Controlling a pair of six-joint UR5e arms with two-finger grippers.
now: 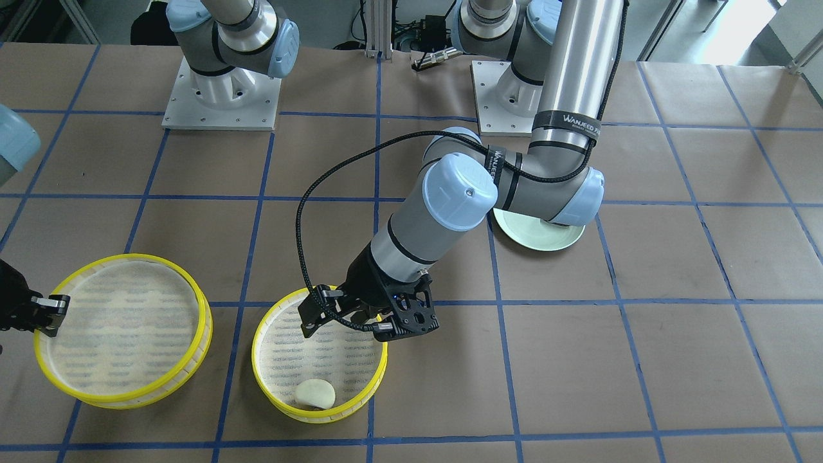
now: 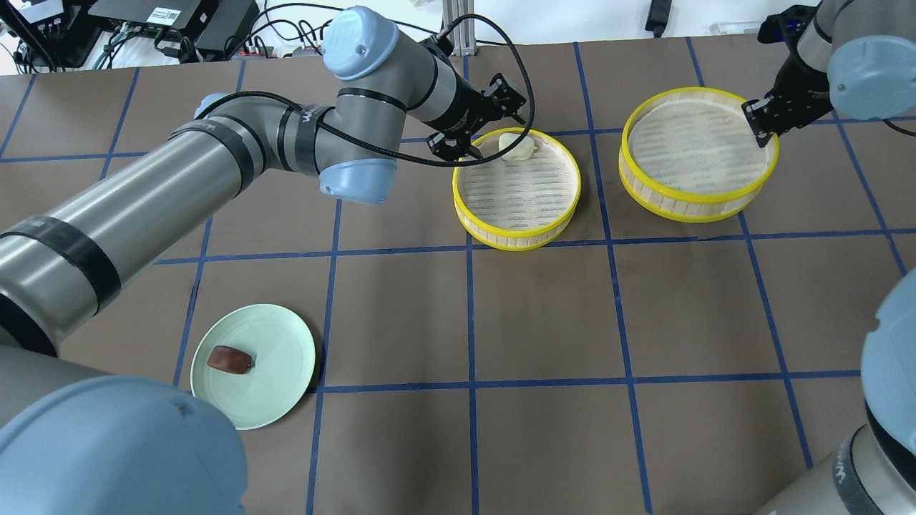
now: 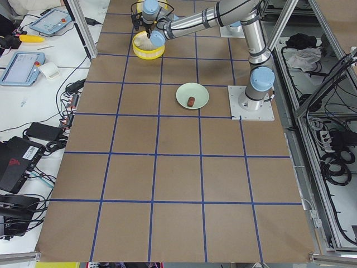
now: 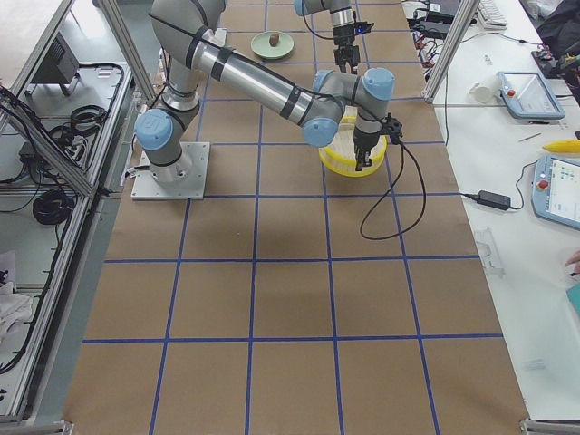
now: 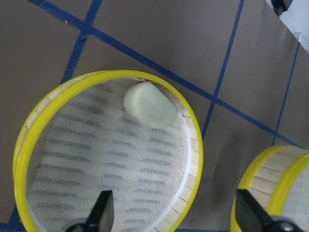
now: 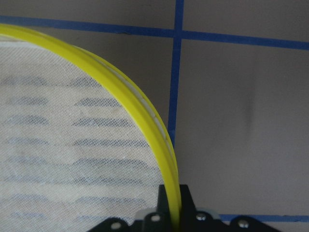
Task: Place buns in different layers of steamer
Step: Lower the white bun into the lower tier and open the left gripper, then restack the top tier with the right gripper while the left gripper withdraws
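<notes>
The cream-white bun (image 2: 517, 146) lies inside one yellow-rimmed steamer tray (image 2: 515, 239), against its far wall; it also shows in the left wrist view (image 5: 149, 105) and the front view (image 1: 315, 393). My left gripper (image 2: 483, 129) is open and empty, just above that tray's left rim (image 1: 256, 360). My right gripper (image 2: 758, 125) is shut on the rim of the second steamer tray (image 2: 687, 204), whose mesh floor is bare; the right wrist view shows its fingers clamping the yellow rim (image 6: 135, 106). The reddish-brown bun (image 2: 230, 359) sits on the pale green plate (image 2: 279, 343).
The plate stands near the robot's left side; in the front view the left arm's elbow partly covers the plate (image 1: 540, 239). The second tray is held up in the air beside the first, a small gap between them. Brown paper with blue tape lines covers the table.
</notes>
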